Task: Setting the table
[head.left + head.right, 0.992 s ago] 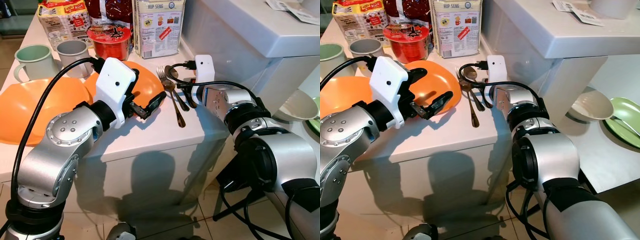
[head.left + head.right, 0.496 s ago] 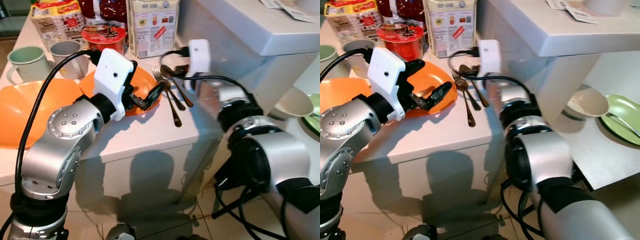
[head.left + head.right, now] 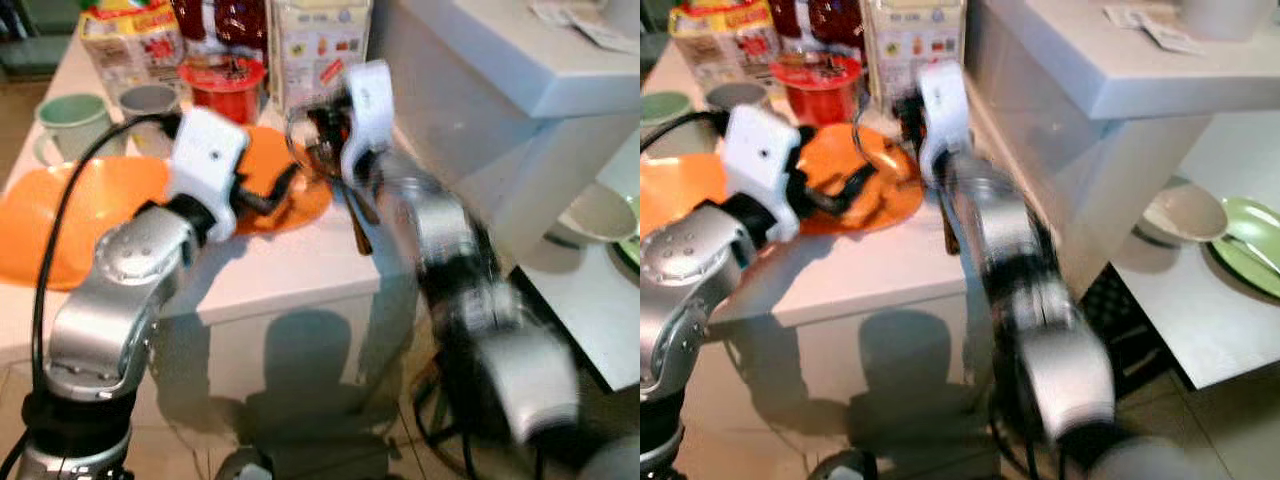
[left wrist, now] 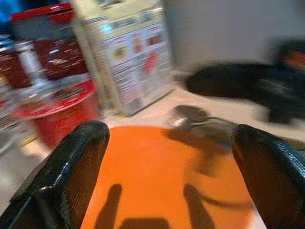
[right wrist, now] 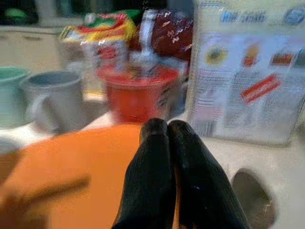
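A small orange plate [image 3: 300, 195] lies on the white counter [image 3: 290, 270], with a fork and spoons [image 3: 357, 222] just to its right. My left gripper [image 4: 170, 131] hovers open over the plate's near side, its fingers [image 4: 71, 176] spread wide with nothing between them. My right gripper [image 5: 167, 125] is shut and empty, raised well above the plate's far right rim beside a spoon bowl [image 5: 252, 195]. The right arm [image 3: 440, 240] is blurred with motion.
A larger orange plate [image 3: 60, 215] lies at the left. Behind stand a green mug [image 3: 70, 120], a grey mug [image 3: 148, 100], a red tub [image 3: 222, 85] and food packets [image 3: 320, 45]. A raised white ledge [image 3: 500, 50] borders the right; lower down sit a bowl [image 3: 590, 215] and green plate [image 3: 1245, 235].
My right arm has swung left, from beside the cutlery to over the small plate's far rim. The left gripper has stayed over the plate. The camera has shifted a little.
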You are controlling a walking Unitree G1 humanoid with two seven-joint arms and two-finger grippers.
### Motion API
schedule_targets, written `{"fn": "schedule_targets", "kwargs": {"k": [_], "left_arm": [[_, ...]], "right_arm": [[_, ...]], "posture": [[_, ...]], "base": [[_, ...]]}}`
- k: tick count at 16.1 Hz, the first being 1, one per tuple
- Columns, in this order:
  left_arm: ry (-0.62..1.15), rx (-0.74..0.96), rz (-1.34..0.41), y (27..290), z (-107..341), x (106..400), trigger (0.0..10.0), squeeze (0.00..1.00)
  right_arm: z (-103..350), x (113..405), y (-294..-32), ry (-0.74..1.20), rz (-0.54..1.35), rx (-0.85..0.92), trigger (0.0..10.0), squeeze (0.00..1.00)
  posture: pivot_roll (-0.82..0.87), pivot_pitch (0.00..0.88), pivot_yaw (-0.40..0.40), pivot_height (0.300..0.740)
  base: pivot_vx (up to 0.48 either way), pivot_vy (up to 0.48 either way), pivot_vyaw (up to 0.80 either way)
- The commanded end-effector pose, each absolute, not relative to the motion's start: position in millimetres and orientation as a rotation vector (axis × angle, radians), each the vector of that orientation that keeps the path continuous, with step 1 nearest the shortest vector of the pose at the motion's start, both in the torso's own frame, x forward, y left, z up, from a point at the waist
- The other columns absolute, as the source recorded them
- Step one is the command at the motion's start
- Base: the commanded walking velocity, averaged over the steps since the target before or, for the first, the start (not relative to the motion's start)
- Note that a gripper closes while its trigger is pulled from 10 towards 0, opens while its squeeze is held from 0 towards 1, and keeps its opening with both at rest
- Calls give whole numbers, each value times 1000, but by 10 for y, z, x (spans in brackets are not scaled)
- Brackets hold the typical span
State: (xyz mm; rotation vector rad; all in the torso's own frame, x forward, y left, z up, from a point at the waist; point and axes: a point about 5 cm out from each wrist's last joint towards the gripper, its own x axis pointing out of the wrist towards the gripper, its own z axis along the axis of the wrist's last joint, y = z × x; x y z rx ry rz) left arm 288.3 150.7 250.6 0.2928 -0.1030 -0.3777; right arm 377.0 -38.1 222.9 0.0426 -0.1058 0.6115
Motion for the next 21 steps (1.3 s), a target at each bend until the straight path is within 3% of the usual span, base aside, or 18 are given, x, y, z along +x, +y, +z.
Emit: {"fn": "schedule_targets", "kwargs": {"k": [1,3,8,9,12,14,15,16,17,21], "left_arm": [[-105,292,-354,1542,2500,2881,10000,0],[-116,258,-328,1554,2482,2858,10000,0],[-145,214,-292,1481,2418,2875,10000,0],[-147,209,-305,1411,2388,2875,10000,0],[-137,266,-325,1358,2330,2842,10000,0],[-103,311,-332,1385,2212,2770,10000,0],[-97,309,-328,1392,2194,2755,10000,0],[-98,311,-328,1386,2199,2753,10000,0],[-107,312,-333,1376,2235,2747,10000,0],[-96,329,-378,1390,2258,2641,10000,0]], "right_arm": [[2340,3648,-401,-140,645,52,10000,0],[2266,3249,-590,-149,672,51,10000,0],[2254,2746,-819,-149,651,63,10000,0],[2108,2672,-877,-58,588,17,10000,0],[1715,2608,-1015,194,459,-98,10000,0],[1667,2716,-984,219,407,-50,10000,0],[1692,2876,-942,202,386,2,10000,67],[1704,2975,-926,199,372,13,10000,812],[1755,3190,-871,194,353,15,10000,1000],[1838,3670,-675,229,349,41,10000,1000]], "posture": [[94,0,-8,740],[49,0,-8,740],[5,0,-29,740],[-4,0,-25,740],[2,0,-16,740],[-3,0,-6,740],[10,0,-9,740],[23,0,-14,740],[41,0,-22,740],[99,0,-50,740]], "base": [[0,0,0],[0,0,0],[0,0,0],[0,0,0],[0,0,0],[0,0,0],[0,0,0],[0,0,0],[0,0,0],[0,0,0]]}}
